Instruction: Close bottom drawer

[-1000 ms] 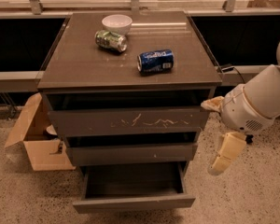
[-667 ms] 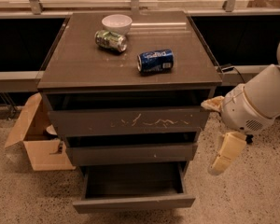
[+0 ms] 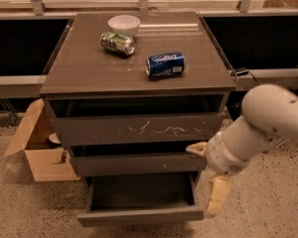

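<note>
The bottom drawer (image 3: 139, 215) is the lowest of the grey-brown cabinet's three. It stands pulled out, with a plain flat front and an empty shallow box. My gripper (image 3: 208, 175) hangs at the cabinet's right side, on a white arm coming in from the right. It is open and empty. Its lower cream finger (image 3: 217, 197) points down at the right end of the drawer's front. Its upper finger (image 3: 196, 147) lies against the right end of the middle drawer (image 3: 139, 163). I cannot tell whether the lower finger touches the drawer.
The top drawer (image 3: 139, 129), with white scratches on its front, is slightly open. On the cabinet top (image 3: 79, 73) lie a white bowl (image 3: 123, 24), a green can (image 3: 117, 42) and a blue can (image 3: 165, 64). An open cardboard box (image 3: 39, 150) stands on the floor to the left.
My arm and gripper have moved down and to the left, from beside the cabinet to the right front corner of the bottom drawer. The drawers have not moved.
</note>
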Controlling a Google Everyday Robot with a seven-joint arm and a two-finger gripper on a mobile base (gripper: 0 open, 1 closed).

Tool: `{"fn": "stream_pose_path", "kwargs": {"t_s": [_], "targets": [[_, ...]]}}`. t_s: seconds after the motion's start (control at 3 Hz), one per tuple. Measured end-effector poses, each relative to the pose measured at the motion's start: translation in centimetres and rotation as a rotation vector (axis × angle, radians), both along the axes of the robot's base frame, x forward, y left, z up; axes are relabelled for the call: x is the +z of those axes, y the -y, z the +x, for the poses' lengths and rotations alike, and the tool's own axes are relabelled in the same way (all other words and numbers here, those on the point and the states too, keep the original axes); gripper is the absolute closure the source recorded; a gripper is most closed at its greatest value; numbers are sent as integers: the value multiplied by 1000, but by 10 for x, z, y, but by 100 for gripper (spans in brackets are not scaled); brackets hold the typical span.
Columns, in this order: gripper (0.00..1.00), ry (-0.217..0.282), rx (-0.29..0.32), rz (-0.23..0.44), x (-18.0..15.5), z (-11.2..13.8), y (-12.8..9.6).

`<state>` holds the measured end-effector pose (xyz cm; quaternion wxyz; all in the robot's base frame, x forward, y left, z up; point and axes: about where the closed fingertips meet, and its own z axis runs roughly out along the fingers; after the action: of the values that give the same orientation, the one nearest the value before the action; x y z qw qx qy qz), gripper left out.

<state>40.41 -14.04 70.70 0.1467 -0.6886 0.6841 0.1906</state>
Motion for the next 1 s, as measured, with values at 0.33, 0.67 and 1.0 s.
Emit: {"fn": "stream_pose_path", "kwargs": {"t_s": [0.33, 0.67, 1.0], "targets": [[0, -98, 125, 84, -92, -29, -33], [0, -198, 171, 188, -157, -50, -61], [0, -198, 171, 188, -157, -50, -61]]}}
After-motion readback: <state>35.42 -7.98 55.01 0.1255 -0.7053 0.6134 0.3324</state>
